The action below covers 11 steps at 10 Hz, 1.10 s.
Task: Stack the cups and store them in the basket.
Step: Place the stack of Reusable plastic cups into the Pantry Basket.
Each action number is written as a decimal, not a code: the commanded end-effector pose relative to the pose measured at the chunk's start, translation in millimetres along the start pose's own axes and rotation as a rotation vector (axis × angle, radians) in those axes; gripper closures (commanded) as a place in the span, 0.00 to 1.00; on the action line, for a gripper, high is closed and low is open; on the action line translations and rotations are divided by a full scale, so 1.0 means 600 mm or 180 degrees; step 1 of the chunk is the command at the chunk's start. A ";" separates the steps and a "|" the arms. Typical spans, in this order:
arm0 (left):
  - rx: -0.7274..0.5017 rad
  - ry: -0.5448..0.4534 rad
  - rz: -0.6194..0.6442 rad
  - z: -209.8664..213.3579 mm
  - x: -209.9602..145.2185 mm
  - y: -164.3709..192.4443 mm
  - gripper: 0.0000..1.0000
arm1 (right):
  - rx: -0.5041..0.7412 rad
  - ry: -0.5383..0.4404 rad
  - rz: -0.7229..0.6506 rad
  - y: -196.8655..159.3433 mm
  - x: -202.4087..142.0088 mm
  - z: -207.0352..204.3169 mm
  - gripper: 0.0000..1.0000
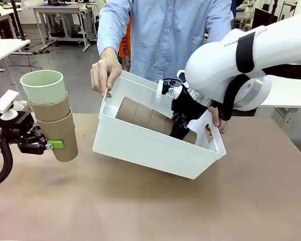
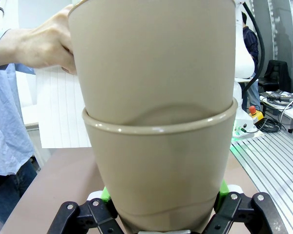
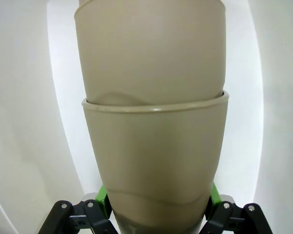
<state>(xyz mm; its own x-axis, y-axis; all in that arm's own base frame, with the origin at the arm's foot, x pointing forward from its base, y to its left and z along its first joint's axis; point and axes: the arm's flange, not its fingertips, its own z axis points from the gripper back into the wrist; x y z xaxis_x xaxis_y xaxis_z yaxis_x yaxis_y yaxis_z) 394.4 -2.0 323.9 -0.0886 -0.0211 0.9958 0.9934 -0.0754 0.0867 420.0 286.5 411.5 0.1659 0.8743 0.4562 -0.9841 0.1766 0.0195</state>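
Cups (image 1: 52,120) on the left: two tan ones with the mint cup (image 1: 43,86) on top are riding nested and near upright in the air, well left of the basket.
Left gripper (image 1: 55,145): its green pads are clamping the bottom tan cup from both sides, and it is waiting clear of the action.
Person's hand (image 1: 106,70): it is gripping the far-left rim and tipping the basket towards the robot.
Basket (image 1: 140,146): it is held tilted over the table (image 1: 150,211), open side facing the arms.
Tan stack (image 1: 143,115): the nested tan cups are lying on their side inside the basket, along its length.
Right gripper (image 1: 179,130): it is reaching down into the basket, fingers pinched tight on the stack's end cup.
Other hand (image 1: 214,120): it is steadying the right end, partly hidden behind the arm.
Doing it well: whether the stack is fully resting on the floor cannot be told, so it is best seated first. The fingers should then ease apart slowly, since the tilt invites rolling, and lift straight out past the rim before the left stack comes in.
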 end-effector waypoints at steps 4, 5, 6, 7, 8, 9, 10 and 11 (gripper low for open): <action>-0.0010 -0.0020 -0.0057 -0.002 0.009 -0.001 0.15 | -0.0079 -0.0041 0.0016 -0.003 0.008 -0.025 0.15; -0.0010 -0.0020 -0.0057 -0.002 0.009 -0.001 0.15 | -0.0109 -0.0095 0.0017 -0.002 0.009 -0.026 0.15; -0.0010 -0.0020 -0.0057 -0.002 0.009 -0.001 0.15 | -0.0072 -0.0080 0.0055 -0.001 0.005 -0.024 0.00; -0.0010 -0.0020 -0.0057 -0.002 0.009 -0.001 0.15 | -0.0050 -0.0081 0.0057 0.000 0.001 -0.024 0.00; -0.0010 -0.0020 -0.0057 -0.002 0.009 -0.001 0.15 | -0.0017 -0.0096 0.0053 0.001 -0.005 -0.023 0.00; -0.0010 -0.0020 -0.0057 -0.002 0.009 -0.001 0.15 | 0.0006 -0.0137 0.0039 0.000 -0.009 -0.011 0.00; -0.0010 -0.0020 -0.0057 -0.002 0.009 -0.001 0.15 | 0.0009 -0.0237 0.0035 0.002 -0.015 0.024 0.00; -0.0010 -0.0020 -0.0057 -0.002 0.009 -0.001 0.15 | -0.0008 -0.0340 0.0032 0.004 -0.022 0.059 0.00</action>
<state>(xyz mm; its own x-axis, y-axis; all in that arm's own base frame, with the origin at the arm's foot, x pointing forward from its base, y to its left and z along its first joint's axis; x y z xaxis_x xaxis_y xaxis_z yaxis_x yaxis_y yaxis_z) 394.4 -2.0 323.9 -0.0886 -0.0211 0.9958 0.9934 -0.0754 0.0868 422.4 280.9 422.8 0.1707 0.8494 0.4994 -0.9817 0.1901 0.0121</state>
